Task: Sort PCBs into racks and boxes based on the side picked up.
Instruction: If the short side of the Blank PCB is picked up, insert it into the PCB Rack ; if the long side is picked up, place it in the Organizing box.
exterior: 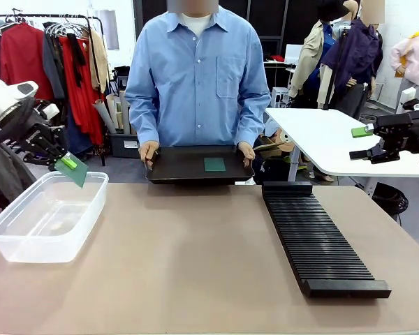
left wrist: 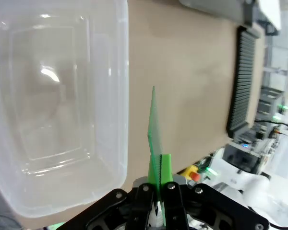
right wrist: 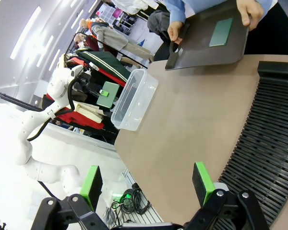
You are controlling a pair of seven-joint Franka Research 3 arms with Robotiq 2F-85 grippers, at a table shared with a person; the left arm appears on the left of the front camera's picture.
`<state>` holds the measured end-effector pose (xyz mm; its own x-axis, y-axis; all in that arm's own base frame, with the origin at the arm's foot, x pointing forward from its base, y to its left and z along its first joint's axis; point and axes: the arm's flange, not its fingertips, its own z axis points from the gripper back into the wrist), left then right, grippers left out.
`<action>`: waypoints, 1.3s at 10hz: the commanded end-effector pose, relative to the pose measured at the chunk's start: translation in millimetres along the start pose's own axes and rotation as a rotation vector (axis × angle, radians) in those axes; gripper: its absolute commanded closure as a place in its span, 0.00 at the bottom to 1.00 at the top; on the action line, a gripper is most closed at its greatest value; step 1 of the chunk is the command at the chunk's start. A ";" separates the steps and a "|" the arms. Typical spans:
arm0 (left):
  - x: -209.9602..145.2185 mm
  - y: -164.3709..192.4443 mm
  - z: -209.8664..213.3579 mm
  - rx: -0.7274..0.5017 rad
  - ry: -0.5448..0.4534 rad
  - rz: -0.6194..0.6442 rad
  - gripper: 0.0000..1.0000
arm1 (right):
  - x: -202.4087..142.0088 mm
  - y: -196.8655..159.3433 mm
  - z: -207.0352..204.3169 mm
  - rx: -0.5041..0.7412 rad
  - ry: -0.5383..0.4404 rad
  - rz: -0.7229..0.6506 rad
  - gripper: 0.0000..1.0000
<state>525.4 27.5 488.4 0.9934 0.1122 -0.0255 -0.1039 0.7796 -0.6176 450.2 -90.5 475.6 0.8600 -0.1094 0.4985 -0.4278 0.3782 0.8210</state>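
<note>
My left gripper [exterior: 65, 163] is shut on a green PCB [exterior: 73, 169] and holds it over the far rim of the clear box [exterior: 47, 215] at the table's left. In the left wrist view the PCB [left wrist: 155, 130] stands edge-on between the shut fingers, just beside the box [left wrist: 53, 105]. My right gripper [exterior: 366, 142] hangs open and empty above the table's right side, past the far end of the long black rack [exterior: 318, 241]; its green pads [right wrist: 203, 182] stand wide apart to the right of the rack [right wrist: 271, 143]. A person holds a black tray [exterior: 188, 169] carrying a darker PCB [exterior: 214, 165].
The person's hands [exterior: 149, 151] grip both ends of the tray at the far table edge. A white table [exterior: 328, 139] stands behind on the right. Bare tabletop [exterior: 195, 258] lies between box and rack.
</note>
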 end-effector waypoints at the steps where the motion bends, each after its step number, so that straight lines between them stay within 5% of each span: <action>1: -1.4 -11.0 3.0 0.113 -0.047 0.018 1.00 | 1.5 2.3 0.6 0.008 -0.002 0.006 0.00; 5: 0.1 -14.7 -2.0 0.250 -0.103 0.054 1.00 | 1.5 2.3 0.6 0.008 -0.002 0.006 0.00; 13: 26.4 14.1 -28.2 0.272 0.030 0.070 1.00 | 1.5 2.3 0.6 0.008 -0.002 0.006 0.00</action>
<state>545.6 19.3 452.0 0.9822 0.1736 -0.0719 -0.1878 0.8968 -0.4005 450.2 -90.5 475.6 0.8599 -0.1094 0.4985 -0.4278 0.3782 0.8210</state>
